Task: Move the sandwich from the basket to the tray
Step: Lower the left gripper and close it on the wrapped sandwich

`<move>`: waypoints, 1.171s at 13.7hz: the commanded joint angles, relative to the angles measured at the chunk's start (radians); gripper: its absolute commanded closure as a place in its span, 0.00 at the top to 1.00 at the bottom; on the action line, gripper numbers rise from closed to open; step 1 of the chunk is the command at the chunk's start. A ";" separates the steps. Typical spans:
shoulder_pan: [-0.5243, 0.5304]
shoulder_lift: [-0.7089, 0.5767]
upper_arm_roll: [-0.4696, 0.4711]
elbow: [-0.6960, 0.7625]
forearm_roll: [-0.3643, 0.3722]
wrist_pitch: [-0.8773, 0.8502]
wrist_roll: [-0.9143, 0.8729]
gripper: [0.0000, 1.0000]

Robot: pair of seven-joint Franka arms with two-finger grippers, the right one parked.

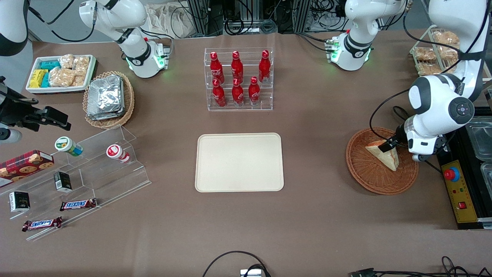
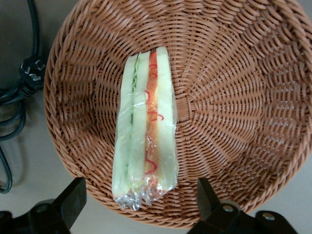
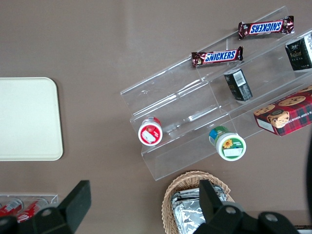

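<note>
Step in hand: approach for pick. Sandwich [image 2: 145, 127] lies in basket [image 2: 229, 122], wrapped in clear film, filling edge up. Gripper [image 2: 141, 204] hangs directly above basket, spread wide, holding nothing — fingers [image 2: 73, 197] straddle wedge's crimped end, apparently not touching. Tray [image 1: 239, 162] sits on counter [image 1: 315, 215], well apart from basket toward parked arm's end. Next move, by judgement: descend, close across bread faces — gentle squeeze, soft bread; then lift and carry to tray.

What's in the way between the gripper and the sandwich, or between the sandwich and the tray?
Nothing visible. The gripper hangs open above the sandwich in the basket, one finger on each side, nothing between. From the basket to the tray only bare table shows.
</note>
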 commanded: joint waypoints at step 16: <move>-0.035 0.076 -0.044 0.408 0.009 -0.386 -0.049 0.00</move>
